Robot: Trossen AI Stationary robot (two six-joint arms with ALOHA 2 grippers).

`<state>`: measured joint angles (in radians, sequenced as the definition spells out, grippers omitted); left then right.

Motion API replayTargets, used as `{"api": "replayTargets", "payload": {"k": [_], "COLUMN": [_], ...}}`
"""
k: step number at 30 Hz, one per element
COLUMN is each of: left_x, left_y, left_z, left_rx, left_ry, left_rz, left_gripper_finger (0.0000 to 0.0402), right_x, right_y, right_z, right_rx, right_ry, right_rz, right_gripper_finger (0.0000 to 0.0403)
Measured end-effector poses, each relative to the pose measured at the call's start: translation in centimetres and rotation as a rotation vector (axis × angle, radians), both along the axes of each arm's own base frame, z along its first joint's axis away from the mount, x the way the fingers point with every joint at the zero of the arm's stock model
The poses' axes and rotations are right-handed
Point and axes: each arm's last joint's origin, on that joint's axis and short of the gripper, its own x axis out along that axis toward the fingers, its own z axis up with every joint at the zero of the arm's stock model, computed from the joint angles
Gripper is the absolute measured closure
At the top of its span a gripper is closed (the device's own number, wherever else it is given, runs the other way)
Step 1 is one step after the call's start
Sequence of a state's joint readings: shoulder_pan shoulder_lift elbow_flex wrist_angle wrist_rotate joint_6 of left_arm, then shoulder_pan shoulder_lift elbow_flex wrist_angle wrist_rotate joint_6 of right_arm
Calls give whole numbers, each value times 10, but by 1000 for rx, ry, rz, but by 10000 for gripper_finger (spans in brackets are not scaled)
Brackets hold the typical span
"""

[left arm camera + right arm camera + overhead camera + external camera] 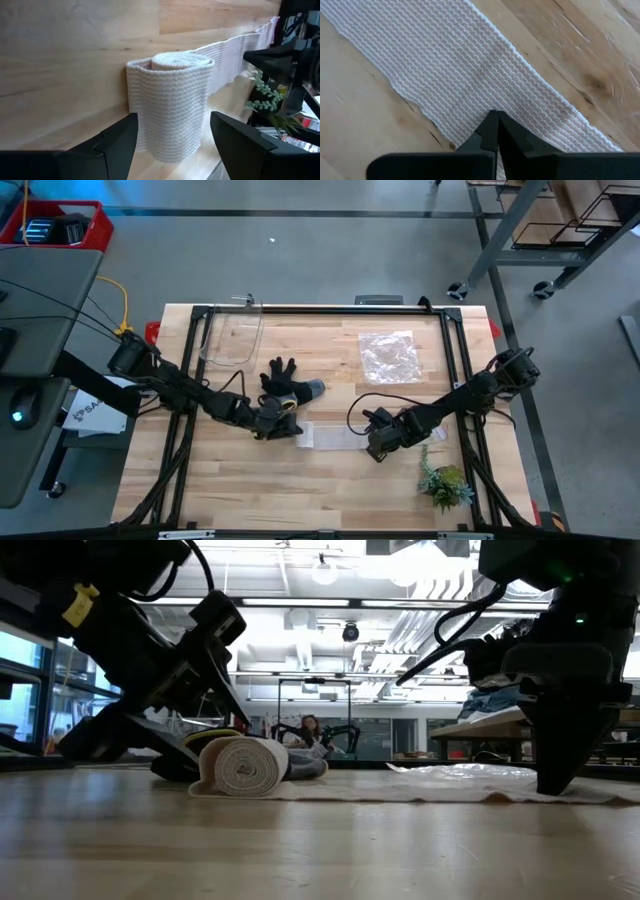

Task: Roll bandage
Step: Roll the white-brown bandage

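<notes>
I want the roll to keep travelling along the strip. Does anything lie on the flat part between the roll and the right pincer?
Nothing visible does. The flat bandage runs bare from the roll to the shut right pincer, which rests partway along it. The open left pincer straddles the roll.

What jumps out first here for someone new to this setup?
The white woven gauze bandage, partly rolled into a fat cylinder near the table's middle, with its flat tail running toward the right arm. The open left gripper straddles the roll, while the shut right gripper presses its tips on the flat strip. Behind the roll lies a black-and-grey work glove; a crinkly clear plastic bag sits farther right.
</notes>
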<state>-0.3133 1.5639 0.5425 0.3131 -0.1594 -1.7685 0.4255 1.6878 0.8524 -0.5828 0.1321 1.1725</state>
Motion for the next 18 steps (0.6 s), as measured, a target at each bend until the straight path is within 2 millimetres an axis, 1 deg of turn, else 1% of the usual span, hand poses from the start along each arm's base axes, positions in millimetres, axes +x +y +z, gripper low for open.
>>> {"api": "replayTargets", "payload": {"k": [8, 18], "left_x": [-1, -2], "left_y": [-5, -6], "left_z": [0, 0], "left_rx": [-24, 5], "left_ry": [4, -13], "left_rz": [-8, 62], "left_gripper_finger": [158, 158], "right_x": [-2, -3], "right_y": [-1, -2], "right_z": [-1, -1], "right_rx": [1, -4], "right_ry": [11, 27], "right_rz": [-64, -84], "right_gripper_finger": [403, 403]}}
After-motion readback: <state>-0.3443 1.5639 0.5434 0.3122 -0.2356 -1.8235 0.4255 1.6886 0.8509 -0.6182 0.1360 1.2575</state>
